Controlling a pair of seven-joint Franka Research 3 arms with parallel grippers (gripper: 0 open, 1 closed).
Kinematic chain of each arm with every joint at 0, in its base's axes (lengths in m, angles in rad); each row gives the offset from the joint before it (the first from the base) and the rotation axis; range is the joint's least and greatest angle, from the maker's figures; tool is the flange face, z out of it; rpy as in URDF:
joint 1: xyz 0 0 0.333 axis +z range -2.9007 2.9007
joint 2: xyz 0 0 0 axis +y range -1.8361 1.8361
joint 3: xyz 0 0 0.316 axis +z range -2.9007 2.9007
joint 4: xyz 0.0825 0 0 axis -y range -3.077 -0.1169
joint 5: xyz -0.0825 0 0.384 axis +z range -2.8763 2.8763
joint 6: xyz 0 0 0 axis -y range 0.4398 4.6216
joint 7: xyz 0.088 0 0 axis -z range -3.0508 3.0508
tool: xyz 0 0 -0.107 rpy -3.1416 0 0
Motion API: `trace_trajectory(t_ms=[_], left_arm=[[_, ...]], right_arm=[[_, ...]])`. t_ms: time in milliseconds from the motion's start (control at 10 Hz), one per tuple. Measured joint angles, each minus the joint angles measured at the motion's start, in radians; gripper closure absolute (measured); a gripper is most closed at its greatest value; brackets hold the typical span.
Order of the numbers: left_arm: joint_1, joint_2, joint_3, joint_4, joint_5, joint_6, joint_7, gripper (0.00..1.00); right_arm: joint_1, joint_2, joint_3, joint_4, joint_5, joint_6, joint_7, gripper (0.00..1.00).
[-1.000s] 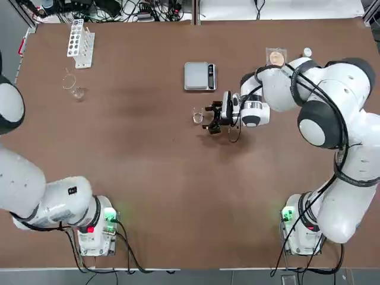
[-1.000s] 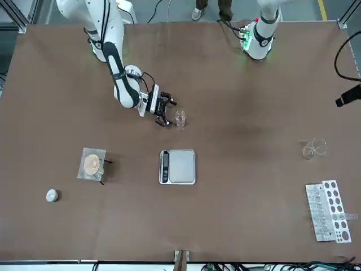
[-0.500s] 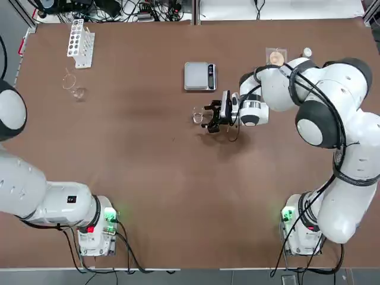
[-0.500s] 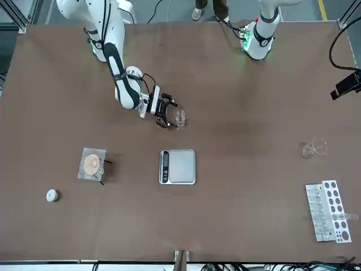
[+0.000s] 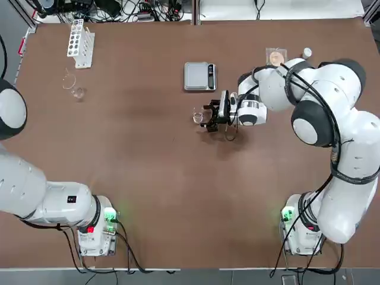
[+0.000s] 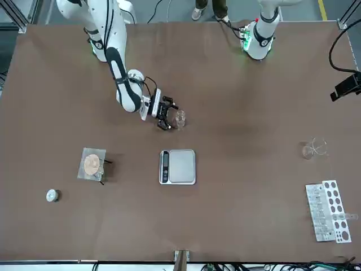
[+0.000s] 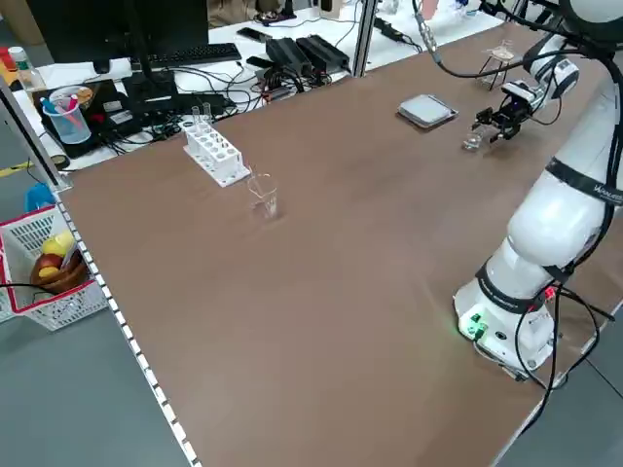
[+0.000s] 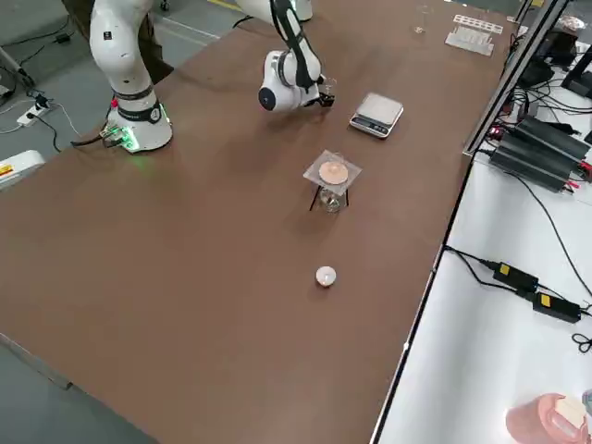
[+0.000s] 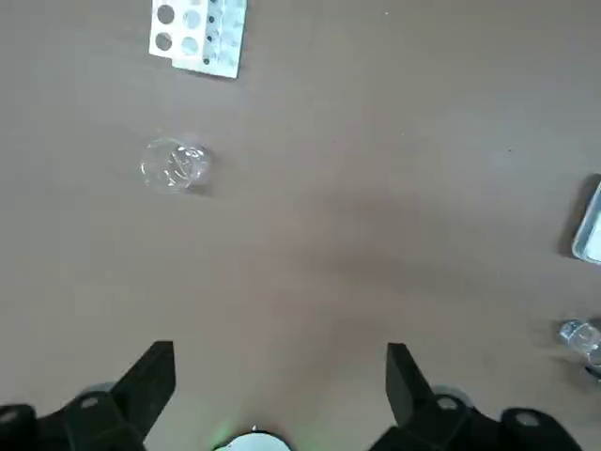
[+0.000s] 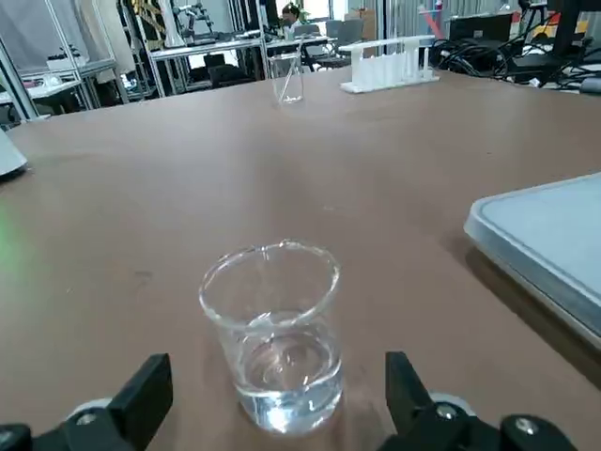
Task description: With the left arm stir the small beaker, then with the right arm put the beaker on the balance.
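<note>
**Glass cup waits between two open fingers**

Clear glass, with a little water in the bottom: that is the small beaker (image 10: 272,334). It stands upright on the brown table (image 5: 148,166), near the middle. It is low and light, so it could tip if it got bumped.

The right pincer (image 5: 209,116) lies low and level, just beside the beaker. Its fingers are spread wide, one on each side of the glass, not touching yet. I think it comes in from the side so it can hug the round wall.

The scale (image 5: 199,76) sits close by, so the trip should be short. Its flat plate is bare.

The left pincer (image 9: 277,395) is also wide open and holds nothing. It hangs high over the table, far from the beaker.

Off in a corner are a bigger glass (image 5: 72,86) and a white tube rack (image 5: 80,42).
</note>
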Motion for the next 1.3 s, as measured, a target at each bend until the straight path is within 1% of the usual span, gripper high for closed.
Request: trace_trajectory(t_ms=[200,400,600,700,800,900,1100,1300], left_arm=[[-0.002,-0.002,-0.032,0.001,0.052,0.003,0.010,0.00],[-0.003,-0.003,-0.062,0.001,0.058,0.008,0.009,0.00],[-0.003,-0.003,-0.067,0.001,0.055,0.008,0.007,0.00],[-0.002,-0.003,-0.067,0.001,0.055,0.008,0.008,0.00],[-0.001,-0.003,-0.066,0.001,0.055,0.008,0.009,0.00],[-0.001,-0.003,-0.066,0.001,0.054,0.009,0.009,0.00],[0.002,-0.001,-0.066,-0.002,0.016,0.058,0.009,0.00],[0.011,0.002,-0.065,-0.004,-0.009,0.077,0.010,0.00]], right_arm=[[0.001,0.014,0.000,0.019,0.010,-0.004,-0.002,0.00],[0.001,0.030,0.000,0.044,0.015,-0.005,-0.002,0.01],[0.002,0.046,0.000,0.065,0.021,-0.005,-0.003,0.07],[0.003,0.049,0.000,0.068,0.021,-0.005,-0.003,0.15],[0.003,0.051,0.000,0.069,0.021,-0.006,-0.004,0.32],[0.003,0.051,0.000,0.070,0.022,-0.008,-0.004,0.42],[0.003,0.052,0.000,0.071,0.022,-0.008,-0.004,0.42],[0.002,0.052,-0.001,0.072,0.022,-0.009,-0.004,0.42]])
